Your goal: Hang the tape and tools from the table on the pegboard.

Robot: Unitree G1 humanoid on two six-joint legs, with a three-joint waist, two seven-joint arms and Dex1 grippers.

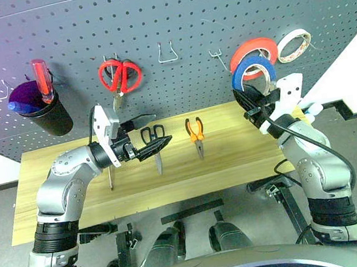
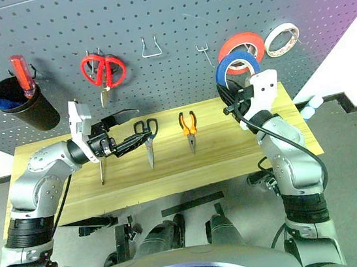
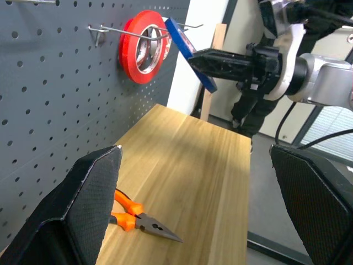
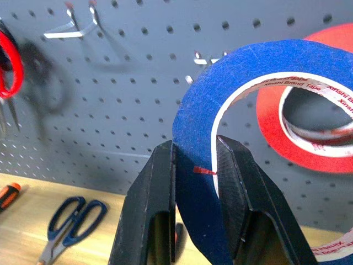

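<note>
In the left eye view, the right gripper (image 1: 252, 91) pinches the blue tape roll (image 1: 252, 70) just below the empty wire hook (image 1: 217, 56).

In the left wrist view, the left gripper (image 3: 193, 204) is spread wide, holding nothing.

In the right wrist view, the hook sits beside the roll's top.

Table (image 1: 234, 159): scissors (image 1: 155, 143), pliers (image 1: 195, 133), screwdriver (image 1: 111, 178) lying apart.

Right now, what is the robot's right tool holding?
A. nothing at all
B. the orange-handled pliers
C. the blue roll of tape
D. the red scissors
C: the right tool has its two black fingers pinched on the rim of the blue roll of tape, raised in front of the pegboard, while the pliers lie on the table.
</note>
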